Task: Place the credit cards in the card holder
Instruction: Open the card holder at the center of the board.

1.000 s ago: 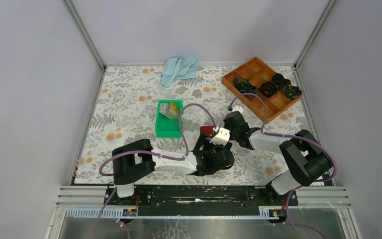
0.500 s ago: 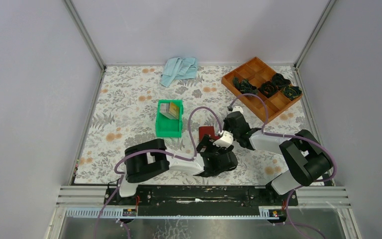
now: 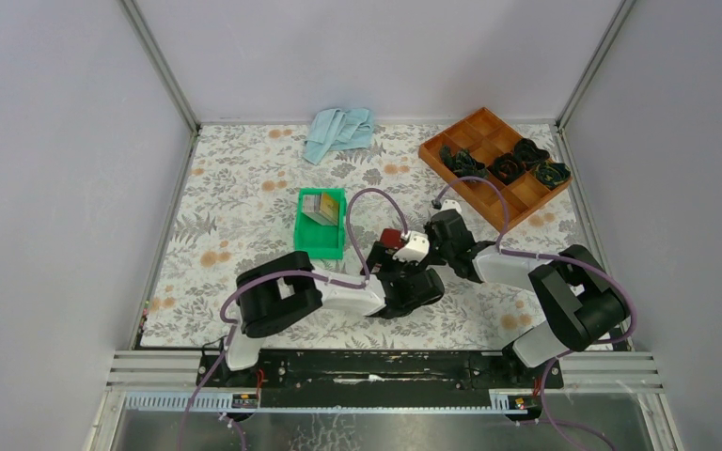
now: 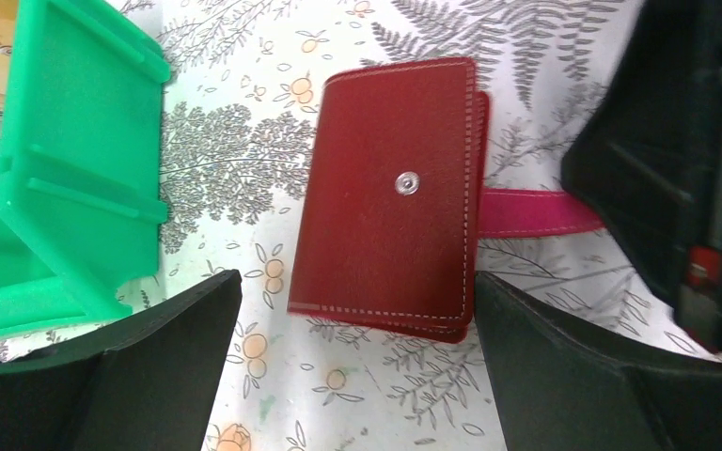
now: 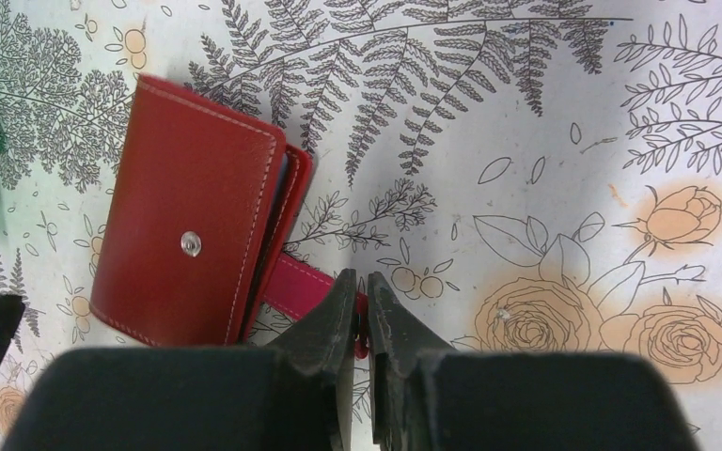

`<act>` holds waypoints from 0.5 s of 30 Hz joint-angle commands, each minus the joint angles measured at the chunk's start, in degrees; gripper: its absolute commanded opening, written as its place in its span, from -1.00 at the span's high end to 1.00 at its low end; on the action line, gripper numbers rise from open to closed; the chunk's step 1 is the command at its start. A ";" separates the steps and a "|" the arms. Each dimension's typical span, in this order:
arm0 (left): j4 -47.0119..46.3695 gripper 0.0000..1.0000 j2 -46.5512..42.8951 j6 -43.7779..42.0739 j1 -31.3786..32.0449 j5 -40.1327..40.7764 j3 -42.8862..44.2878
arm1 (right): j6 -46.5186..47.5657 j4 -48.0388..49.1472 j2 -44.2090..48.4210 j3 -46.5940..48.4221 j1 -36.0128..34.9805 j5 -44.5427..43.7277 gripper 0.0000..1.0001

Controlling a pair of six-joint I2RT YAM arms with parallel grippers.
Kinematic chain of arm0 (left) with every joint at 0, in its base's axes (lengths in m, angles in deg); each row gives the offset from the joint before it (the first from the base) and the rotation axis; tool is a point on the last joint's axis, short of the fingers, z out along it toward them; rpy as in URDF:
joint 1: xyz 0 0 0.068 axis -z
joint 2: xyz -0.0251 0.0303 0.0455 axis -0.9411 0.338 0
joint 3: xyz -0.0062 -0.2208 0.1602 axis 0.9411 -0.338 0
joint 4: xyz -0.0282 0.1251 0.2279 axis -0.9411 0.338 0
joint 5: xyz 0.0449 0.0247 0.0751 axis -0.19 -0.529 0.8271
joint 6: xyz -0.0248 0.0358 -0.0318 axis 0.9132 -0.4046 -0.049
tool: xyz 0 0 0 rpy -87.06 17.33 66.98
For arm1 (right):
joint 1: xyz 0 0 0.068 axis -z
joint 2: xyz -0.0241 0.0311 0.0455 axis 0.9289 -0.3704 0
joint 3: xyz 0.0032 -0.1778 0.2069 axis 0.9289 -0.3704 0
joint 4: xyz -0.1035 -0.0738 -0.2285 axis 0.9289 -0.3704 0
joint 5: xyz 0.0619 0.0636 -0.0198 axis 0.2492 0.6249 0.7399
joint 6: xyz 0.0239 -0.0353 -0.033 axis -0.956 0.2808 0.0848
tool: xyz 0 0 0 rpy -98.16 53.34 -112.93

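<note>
Left arm has swung up-frame since a second ago. Left gripper [image 4: 357, 282] now hangs spread wide over the card holder [image 4: 390, 188], one jaw on either side. Holder lies closed, mid-frame in the top view, just right of the green bin [image 3: 321, 242] holding the credit cards [image 3: 318, 207]. Right gripper [image 5: 362, 287] is pinched on the pink snap tab [image 5: 306, 282]. We judge the holder light, soft and likely to slide on the cloth [image 5: 526, 141]: pin its long edges and pull the tab.

A closed card holder [image 4: 390, 197] lies between the left gripper's [image 4: 353, 282] wide-spread fingers. A green bin [image 4: 66, 188] crowds the left side; the right gripper [image 5: 362, 282], pinching the snap tab [image 4: 536, 211], blocks the right.
</note>
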 commanded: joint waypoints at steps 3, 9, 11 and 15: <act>2.18 -0.99 0.51 2.56 -0.92 1.53 0.56 | 0.06 -0.84 0.32 0.06 0.70 0.44 0.84; 2.18 -0.99 0.54 2.22 -1.39 1.68 1.19 | 0.04 -0.82 -0.10 0.11 0.79 0.53 0.85; 2.03 -0.99 0.53 1.88 -1.68 0.99 1.29 | 0.00 -0.77 -0.23 -0.03 0.95 0.90 0.86; -0.77 -0.97 -1.28 0.87 -1.72 -1.12 -0.68 | -0.18 -0.37 -0.24 -0.26 1.35 1.42 0.87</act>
